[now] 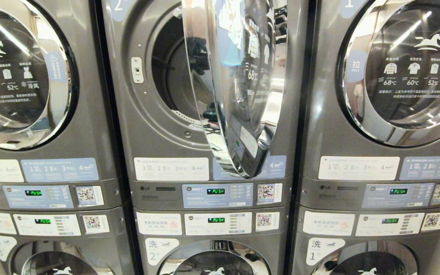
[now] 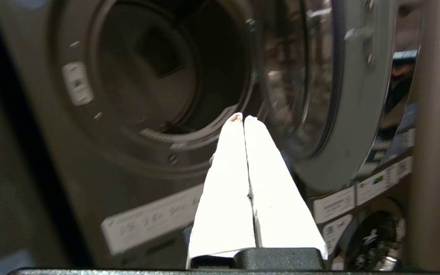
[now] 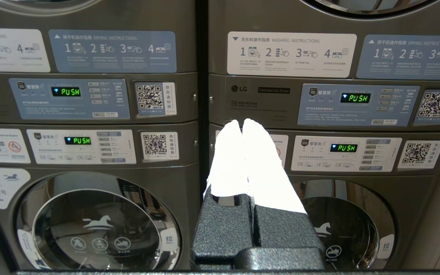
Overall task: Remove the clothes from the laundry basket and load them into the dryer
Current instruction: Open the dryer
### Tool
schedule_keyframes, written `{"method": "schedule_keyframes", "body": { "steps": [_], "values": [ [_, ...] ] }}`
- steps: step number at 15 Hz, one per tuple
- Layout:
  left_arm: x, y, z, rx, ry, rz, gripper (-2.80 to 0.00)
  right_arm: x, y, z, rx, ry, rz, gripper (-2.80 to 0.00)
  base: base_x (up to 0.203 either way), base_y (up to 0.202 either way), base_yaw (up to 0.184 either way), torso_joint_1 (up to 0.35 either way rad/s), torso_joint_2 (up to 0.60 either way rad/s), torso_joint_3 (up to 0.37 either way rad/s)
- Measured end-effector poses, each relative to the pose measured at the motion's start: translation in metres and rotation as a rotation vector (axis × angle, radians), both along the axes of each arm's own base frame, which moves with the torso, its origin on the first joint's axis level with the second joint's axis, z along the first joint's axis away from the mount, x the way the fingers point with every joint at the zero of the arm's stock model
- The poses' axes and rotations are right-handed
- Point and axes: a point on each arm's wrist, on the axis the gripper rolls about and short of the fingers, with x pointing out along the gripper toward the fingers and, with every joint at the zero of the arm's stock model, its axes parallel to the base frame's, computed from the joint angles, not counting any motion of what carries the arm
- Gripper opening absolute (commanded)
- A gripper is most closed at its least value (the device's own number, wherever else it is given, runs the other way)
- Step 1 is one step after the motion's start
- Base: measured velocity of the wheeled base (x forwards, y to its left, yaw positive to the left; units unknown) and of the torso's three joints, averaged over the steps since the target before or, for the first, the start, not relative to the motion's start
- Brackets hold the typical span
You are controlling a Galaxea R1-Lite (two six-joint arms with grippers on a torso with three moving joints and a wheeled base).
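Observation:
The middle dryer [image 1: 174, 76] stands with its round chrome door [image 1: 239, 88] swung open toward me, and its dark drum shows nothing inside. In the left wrist view my left gripper [image 2: 243, 117] is shut and empty, pointing up at that drum opening [image 2: 166, 68] from below and in front. My right gripper [image 3: 241, 123] is shut and empty, held lower, facing the seam between two machines at the control panels. Neither arm shows in the head view. The clothes and the laundry basket are out of view.
Stacked grey machines fill the view: dryers above with closed doors at left [image 1: 17, 72] and right [image 1: 407, 68], washers below [image 1: 212, 263]. Control panels [image 1: 216, 194] with green displays run across the middle. The open door [image 2: 342, 95] juts out beside the drum opening.

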Motion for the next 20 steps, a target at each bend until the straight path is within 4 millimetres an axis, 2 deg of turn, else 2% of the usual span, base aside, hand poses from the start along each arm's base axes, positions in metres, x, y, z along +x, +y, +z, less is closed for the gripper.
{"method": "schedule_keyframes", "body": {
  "steps": [2,3,6,8,11,14,16,20],
  "values": [
    [0.042,-0.031,0.013,0.016,0.005,-0.144,-2.80,0.000,0.000,0.000,0.001,0.000,0.000,-2.80,0.000,0.000,0.000,0.000,0.00,0.000],
    [0.054,-0.046,0.014,0.028,0.009,-0.191,-2.80,0.000,0.000,0.000,0.002,0.000,0.000,-2.80,0.000,0.000,0.000,0.000,0.00,0.000],
    [0.076,-0.094,0.009,0.056,0.039,-0.298,-2.80,0.000,0.000,-0.001,0.002,0.000,0.001,-2.80,0.000,0.000,0.000,0.000,0.00,0.000],
    [0.085,-0.113,0.008,0.062,0.033,-0.326,-2.80,0.000,0.000,-0.001,0.003,0.000,0.000,-2.80,0.000,0.000,0.000,0.000,0.00,0.000],
    [0.085,-0.135,0.005,0.071,0.040,-0.375,-2.80,0.000,0.000,-0.001,0.002,0.000,0.000,-2.80,0.000,0.000,0.000,0.000,0.00,0.000],
    [0.074,-0.166,0.003,0.076,0.048,-0.467,-2.80,0.000,0.000,-0.001,0.002,0.000,0.000,-2.80,0.000,0.000,0.000,0.000,0.00,0.000],
    [0.070,-0.193,0.006,0.072,0.038,-0.531,-2.80,0.000,0.000,-0.001,0.002,0.000,0.001,-2.80,0.000,0.000,0.000,0.000,0.00,0.000],
    [0.074,-0.266,0.021,0.024,-0.022,-0.634,-2.80,0.000,0.000,-0.001,0.003,0.000,0.001,-2.80,0.000,0.000,0.000,0.000,0.00,0.000]
  ]
}}
